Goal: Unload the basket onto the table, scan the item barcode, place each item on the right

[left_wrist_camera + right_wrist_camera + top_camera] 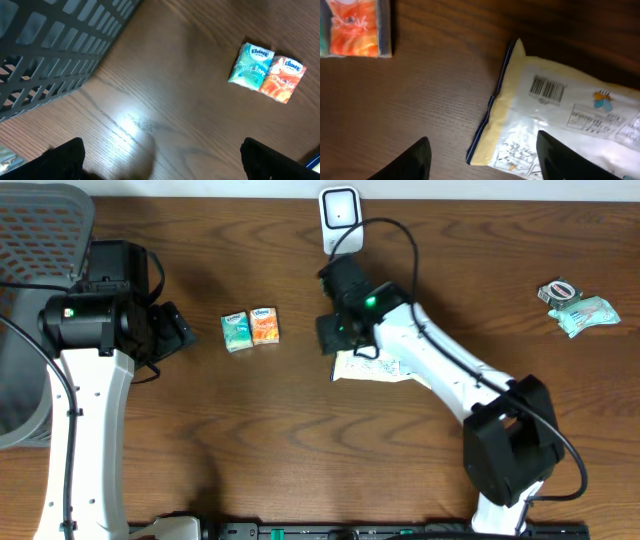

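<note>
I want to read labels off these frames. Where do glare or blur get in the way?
Left wrist: a glare patch on the table, clear of the tissue packs, whose print is legible. Right wrist: soft focus, sheen on the pouch, though its barcode shows distinct bars. Overhead: evenly lit, labels too small.

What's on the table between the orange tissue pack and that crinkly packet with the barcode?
Nothing. The right wrist view shows only bare wooden table between the orange tissue pack and the packet.
</note>
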Robot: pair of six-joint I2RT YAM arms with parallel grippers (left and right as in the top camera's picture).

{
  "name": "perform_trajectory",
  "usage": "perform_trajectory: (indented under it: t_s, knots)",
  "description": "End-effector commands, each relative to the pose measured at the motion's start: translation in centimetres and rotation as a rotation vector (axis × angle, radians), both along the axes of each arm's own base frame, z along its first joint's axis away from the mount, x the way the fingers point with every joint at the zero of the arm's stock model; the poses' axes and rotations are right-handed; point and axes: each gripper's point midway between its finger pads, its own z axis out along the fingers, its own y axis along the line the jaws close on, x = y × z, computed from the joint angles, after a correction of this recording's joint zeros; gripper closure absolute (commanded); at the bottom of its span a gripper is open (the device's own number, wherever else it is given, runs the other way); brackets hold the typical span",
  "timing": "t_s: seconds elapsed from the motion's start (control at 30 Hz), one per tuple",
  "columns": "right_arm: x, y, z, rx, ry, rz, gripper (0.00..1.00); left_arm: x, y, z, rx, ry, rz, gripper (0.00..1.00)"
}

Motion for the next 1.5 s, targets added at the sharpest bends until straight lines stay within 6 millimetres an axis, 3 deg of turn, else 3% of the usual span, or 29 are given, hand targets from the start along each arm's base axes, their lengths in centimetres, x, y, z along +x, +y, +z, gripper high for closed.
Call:
perform_trajectory:
  t_s: [0.0, 0.2, 0.4, 0.73, 0.83, 0.97, 1.03, 1.1, 1.13, 1.17, 1.47]
  knots:
    - [0.0, -1.5, -0.9, -0.103, -0.045, -0.098, 0.39, 0.0, 0.3, 0.0, 0.006, 0.003, 0.016, 0.02]
    - [-1.5, -2.1, -3.2, -0.125, -0.006, -0.125, 0.37, 0.0, 0.3, 0.0, 0.006, 0.003, 0.016, 0.02]
    - [-3.7, -4.2, -5.1, -0.189, 0.074, -0.16, 0.37, 0.0, 0.3, 0.0, 0.006, 0.003, 0.016, 0.02]
    - [-4.8, -11.3, -2.6, -0.407, 0.165, -0.253, 0.34, 0.0, 0.3, 0.0, 0.006, 0.003, 0.016, 0.02]
    - [-5.3, -12.5, -1.9, -0.395, 0.237, -0.279, 0.35, 0.0, 0.3, 0.0, 0.006, 0.003, 0.016, 0.02]
    - [-7.2, -13.4, -1.9, -0.382, 0.371, -0.153, 0.3, 0.0, 0.3, 0.0, 0.006, 0.003, 0.016, 0.02]
    - [-7.8, -14.3, -1.8, -0.396, 0.409, -0.141, 0.46, 0.0, 0.3, 0.0, 0.006, 0.003, 0.016, 0.02]
    - [-8.0, -14.7, -1.9, -0.394, 0.425, -0.155, 0.78, 0.0, 0.3, 0.0, 0.006, 0.003, 0.016, 0.02]
    - [-8.0, -14.7, -2.1, -0.382, 0.43, -0.161, 0.89, 0.0, 0.3, 0.0, 0.006, 0.003, 0.016, 0.03]
    - [-8.0, -14.8, -2.3, -0.376, 0.431, -0.167, 0.94, 0.0, 0.3, 0.0, 0.006, 0.003, 0.016, 0.02]
    - [-8.6, -15.1, -5.9, -0.361, 0.416, -0.212, 0.92, 0.0, 0.3, 0.0, 0.006, 0.003, 0.016, 0.03]
